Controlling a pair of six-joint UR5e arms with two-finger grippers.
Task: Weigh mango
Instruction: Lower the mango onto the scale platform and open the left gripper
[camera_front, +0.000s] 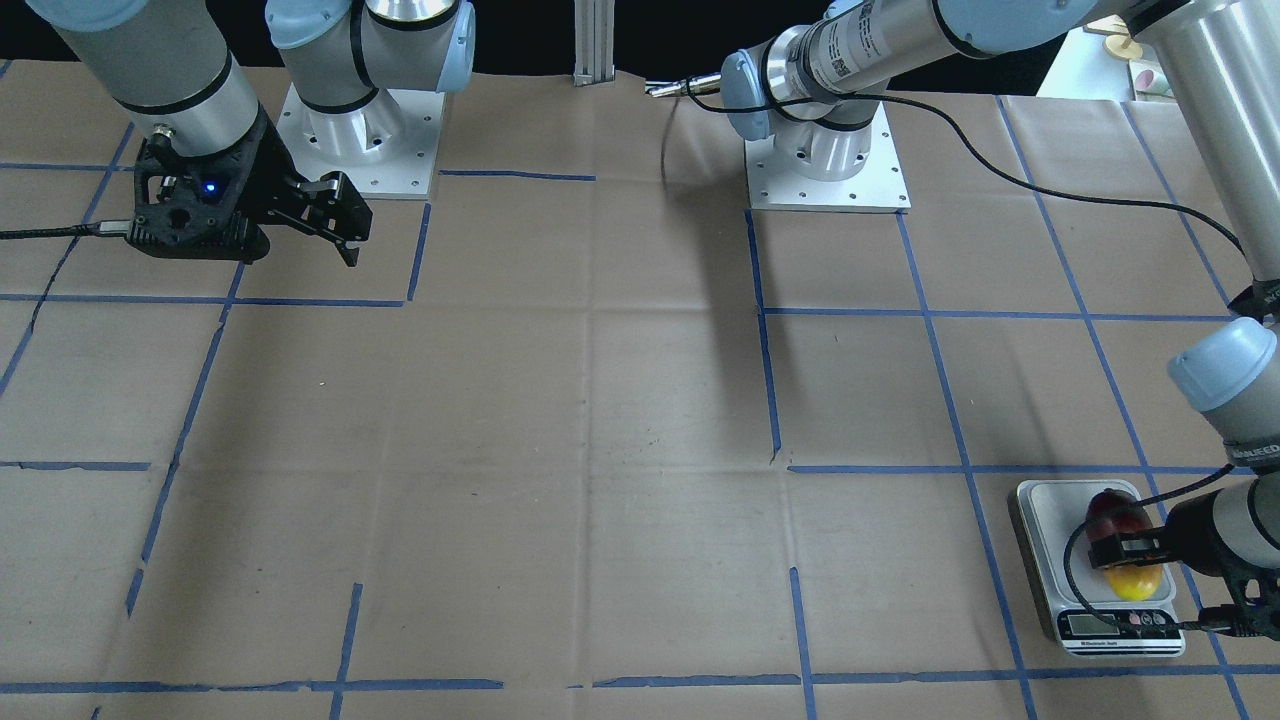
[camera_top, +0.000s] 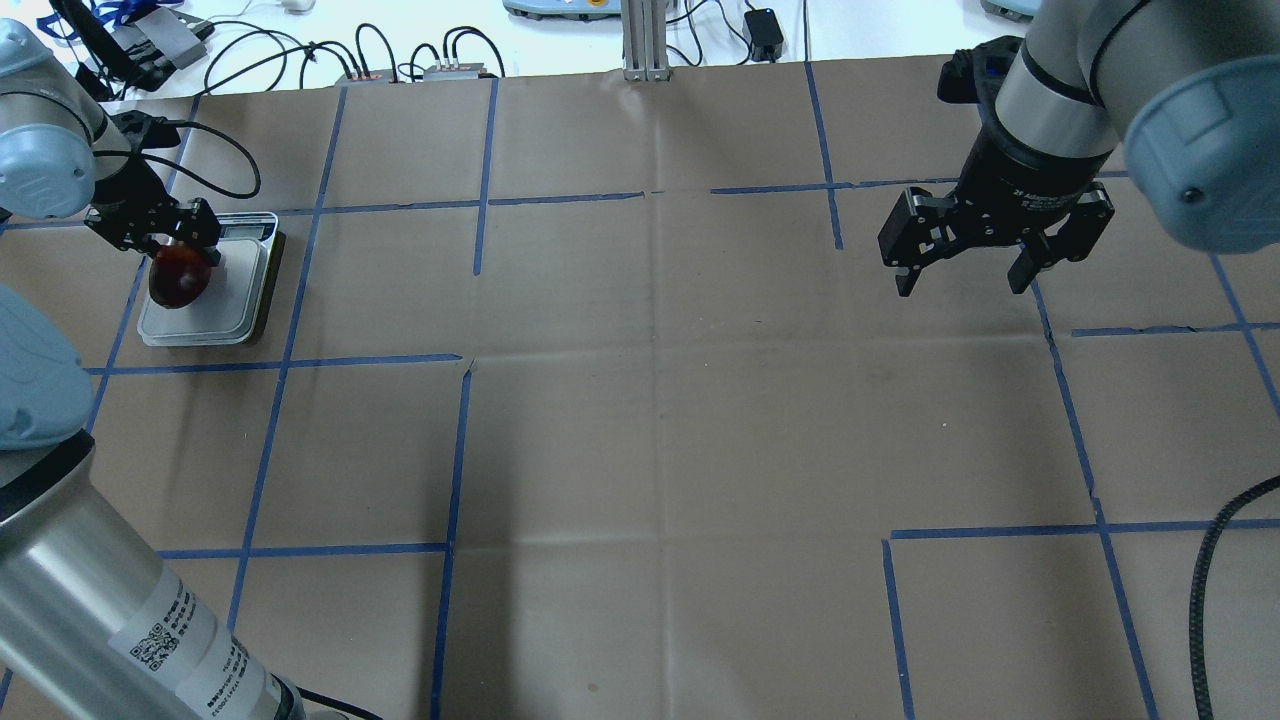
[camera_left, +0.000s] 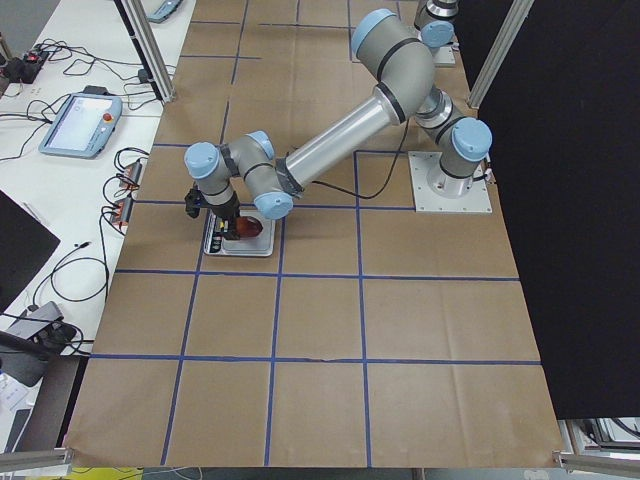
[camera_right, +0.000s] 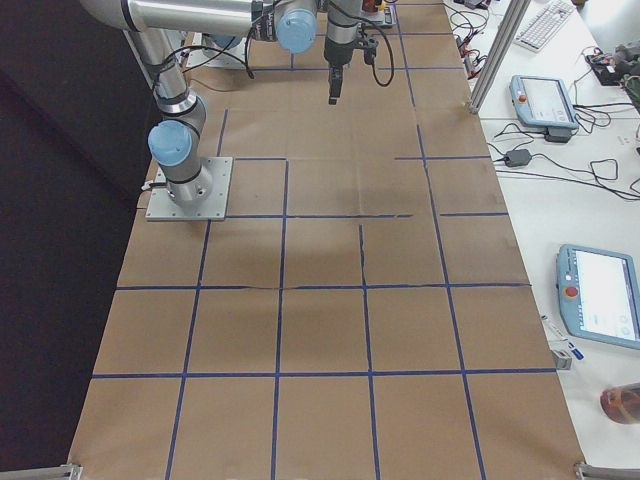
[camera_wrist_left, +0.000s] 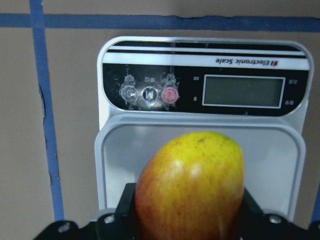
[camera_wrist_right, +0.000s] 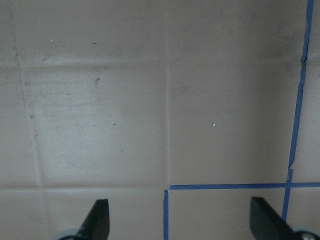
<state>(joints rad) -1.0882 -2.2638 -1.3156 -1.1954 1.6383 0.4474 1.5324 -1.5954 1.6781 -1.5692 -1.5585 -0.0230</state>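
Observation:
The mango (camera_front: 1118, 545), dark red at one end and yellow at the other, sits over the platform of the white scale (camera_front: 1040, 520) at the table's edge. My left gripper (camera_front: 1125, 548) is shut on the mango, with one finger on each side. In the overhead view the mango (camera_top: 180, 280) shows its red end on the scale (camera_top: 240, 300) under the left gripper (camera_top: 170, 245). The left wrist view shows the mango (camera_wrist_left: 192, 190) over the platform (camera_wrist_left: 120, 150) and a blank display (camera_wrist_left: 243, 91). I cannot tell whether the fruit rests on the platform. My right gripper (camera_top: 960, 288) is open and empty, far off above bare paper.
Brown paper with a blue tape grid (camera_top: 660, 400) covers the table. The two arm bases (camera_front: 825, 160) stand at the robot's side. Cables and pendants (camera_top: 400, 60) lie beyond the far edge. The right wrist view shows only paper and tape between the open fingers (camera_wrist_right: 97, 220).

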